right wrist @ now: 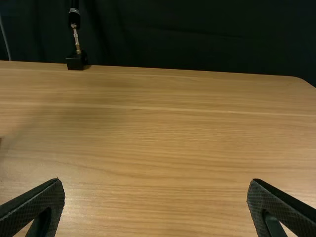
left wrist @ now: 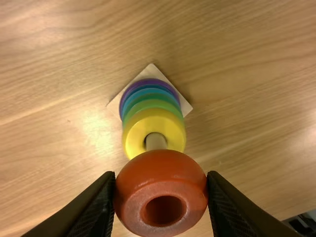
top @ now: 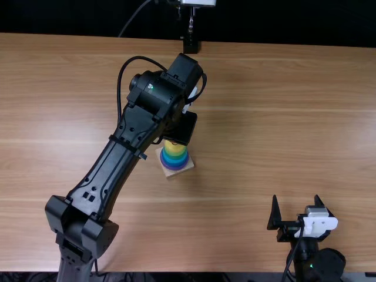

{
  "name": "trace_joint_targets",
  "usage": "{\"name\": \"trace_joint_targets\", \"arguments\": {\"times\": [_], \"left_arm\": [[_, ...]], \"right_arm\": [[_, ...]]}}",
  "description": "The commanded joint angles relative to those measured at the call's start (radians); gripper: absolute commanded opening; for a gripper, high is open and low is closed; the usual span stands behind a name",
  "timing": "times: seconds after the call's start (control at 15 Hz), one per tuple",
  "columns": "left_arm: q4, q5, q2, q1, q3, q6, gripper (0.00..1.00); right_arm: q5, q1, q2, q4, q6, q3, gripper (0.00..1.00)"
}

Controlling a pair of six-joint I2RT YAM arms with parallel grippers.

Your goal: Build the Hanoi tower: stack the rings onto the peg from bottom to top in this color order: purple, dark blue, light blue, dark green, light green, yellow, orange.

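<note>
One table [top: 258, 129] is bearing one base [left wrist: 150, 72], one peg [left wrist: 156, 142] and one stand [top: 191, 46]. One orange ring [left wrist: 162, 167], one yellow ring [left wrist: 132, 140] and one purple ring [left wrist: 149, 82] are showing (the blue rings [left wrist: 149, 91] and green rings [left wrist: 150, 104] are overlapping too closely for counting). One left arm [top: 106, 170] and one right arm [top: 320, 264] are carrying one left gripper [top: 183, 128] and one right gripper [top: 296, 198], making two of each.

A light brown wooden desk [top: 282, 117] is spreading from left to right, its grain running mostly sideways, its far right corner curving in the right wrist view. Beyond its far edge, a black cloth [right wrist: 197, 39] is hanging in soft folds. Near the middle of that far edge, a black block [top: 191, 46] is sitting, a slim metal rod [top: 191, 22] rising from it. Left of the rod, a thin grey cable [top: 133, 17] is curving against the dark.
</note>
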Motion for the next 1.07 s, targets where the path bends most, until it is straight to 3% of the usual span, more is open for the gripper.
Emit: {"name": "trace_joint_targets", "arguments": {"times": [0.0, 0.13, 0.2, 0.33, 0.8, 1.0], "left_arm": [[-0.002, 0.02, 0.021, -0.004, -0.014, -0.008, 0.0], [0.0, 0.02, 0.021, -0.002, -0.014, -0.008, 0.0], [-0.002, 0.022, 0.021, -0.002, -0.014, -0.008, 0.19], [-0.003, 0.022, 0.021, -0.001, -0.014, -0.008, 1.0], [0.006, 0.023, 0.006, 0.002, -0.009, -0.007, 1.0], [0.179, 0.02, -0.055, 0.082, -0.026, -0.005, 1.0]], "right_arm": [[-0.011, -0.012, -0.013, -0.079, 0.0, -0.058, 1.0], [-0.011, -0.012, -0.013, -0.079, 0.0, -0.058, 1.0], [-0.011, -0.012, -0.013, -0.079, 0.0, -0.058, 1.0], [-0.011, -0.014, -0.013, -0.079, 0.0, -0.057, 1.0], [-0.011, -0.012, -0.013, -0.079, 0.0, -0.058, 1.0], [-0.011, -0.012, -0.013, -0.079, 0.0, -0.058, 1.0]]}}
